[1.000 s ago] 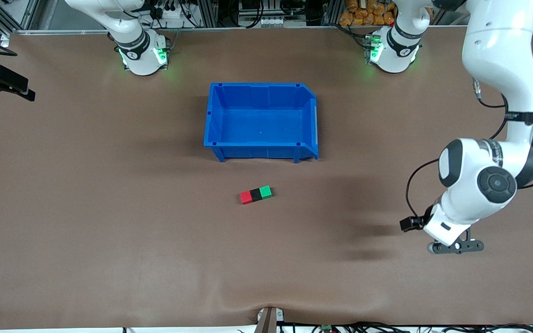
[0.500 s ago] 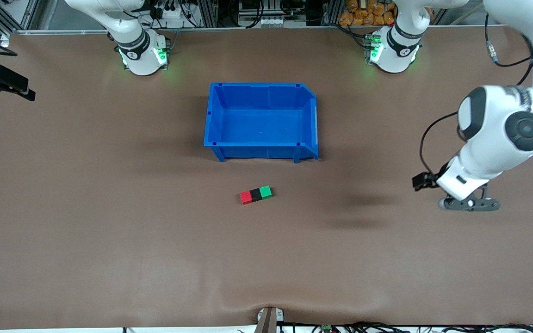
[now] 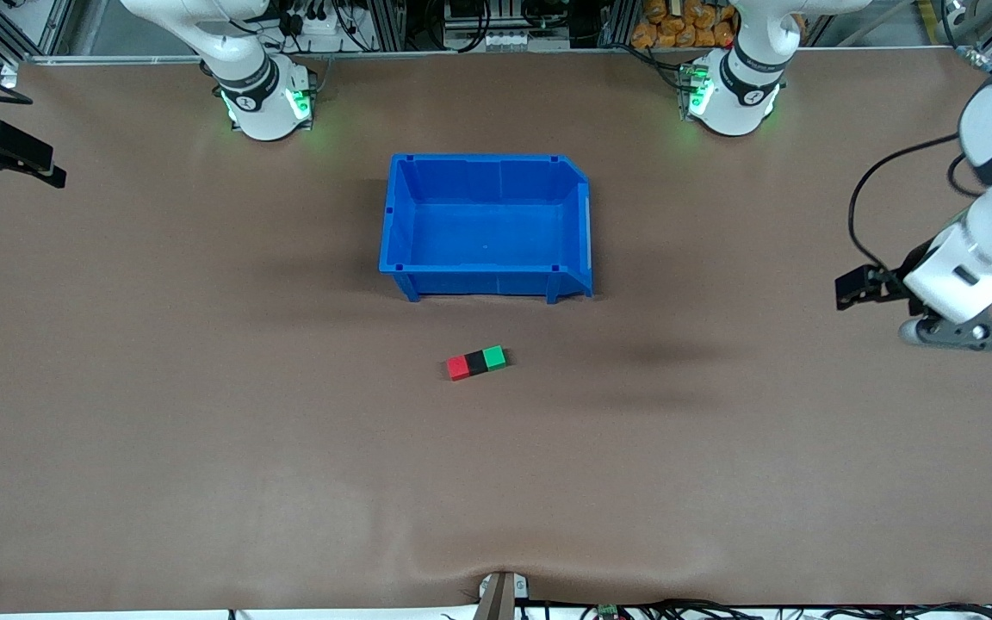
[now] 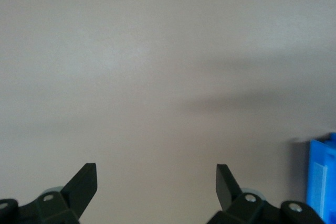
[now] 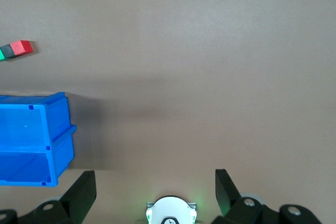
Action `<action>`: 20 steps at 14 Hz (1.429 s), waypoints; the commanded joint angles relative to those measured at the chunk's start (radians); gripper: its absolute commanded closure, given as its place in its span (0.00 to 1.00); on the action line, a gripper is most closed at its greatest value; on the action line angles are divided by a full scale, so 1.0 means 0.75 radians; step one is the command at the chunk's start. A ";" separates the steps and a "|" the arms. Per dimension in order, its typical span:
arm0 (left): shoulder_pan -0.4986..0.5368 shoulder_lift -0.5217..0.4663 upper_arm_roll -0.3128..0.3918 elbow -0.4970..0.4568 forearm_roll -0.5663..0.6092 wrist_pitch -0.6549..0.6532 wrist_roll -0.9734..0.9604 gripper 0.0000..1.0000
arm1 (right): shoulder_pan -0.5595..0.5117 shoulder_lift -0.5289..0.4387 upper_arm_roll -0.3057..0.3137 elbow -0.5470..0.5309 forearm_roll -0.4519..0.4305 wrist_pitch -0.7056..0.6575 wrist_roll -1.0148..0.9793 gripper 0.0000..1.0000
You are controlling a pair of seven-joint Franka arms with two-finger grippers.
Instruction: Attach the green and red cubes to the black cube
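The red cube (image 3: 458, 368), the black cube (image 3: 477, 362) and the green cube (image 3: 494, 356) lie touching in one row on the table, black in the middle, nearer to the front camera than the blue bin. The right wrist view shows the red cube (image 5: 22, 47) and the black cube (image 5: 9, 51) at its edge. My left gripper (image 3: 970, 336) hangs open and empty over bare table at the left arm's end, well away from the cubes; its own view (image 4: 156, 174) shows wide jaws. My right gripper (image 5: 156, 179) is open and empty, high over the table in front of its own base.
An empty blue bin (image 3: 486, 280) stands mid-table between the cubes and the arm bases; it also shows in the right wrist view (image 5: 58, 129) and the left wrist view (image 4: 323, 182). The right arm's base (image 5: 170, 211) glows green. The brown mat (image 3: 203, 387) covers the table.
My left arm has swung away from the front camera and toward the left arm's end of the table, gripper still open. The cube row and the bin have not moved.
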 commanded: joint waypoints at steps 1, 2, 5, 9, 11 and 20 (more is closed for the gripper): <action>0.002 -0.086 -0.005 0.008 -0.010 -0.083 0.058 0.00 | -0.016 -0.019 0.004 -0.015 0.021 -0.005 -0.011 0.00; -0.002 -0.127 -0.001 0.004 -0.010 -0.136 0.109 0.00 | -0.014 -0.019 0.004 -0.015 0.021 -0.005 -0.011 0.00; 0.070 -0.195 -0.038 -0.008 -0.010 -0.288 0.164 0.00 | -0.014 -0.019 0.004 -0.015 0.021 -0.007 -0.011 0.00; 0.187 -0.240 -0.165 -0.041 -0.020 -0.300 0.124 0.00 | -0.016 -0.019 0.004 -0.015 0.021 -0.007 -0.011 0.00; 0.144 -0.230 -0.159 -0.022 -0.020 -0.298 0.048 0.00 | -0.016 -0.019 0.004 -0.015 0.021 -0.007 -0.013 0.00; 0.105 -0.232 -0.112 -0.006 -0.076 -0.329 -0.038 0.00 | -0.016 -0.019 0.004 -0.017 0.021 -0.014 -0.013 0.00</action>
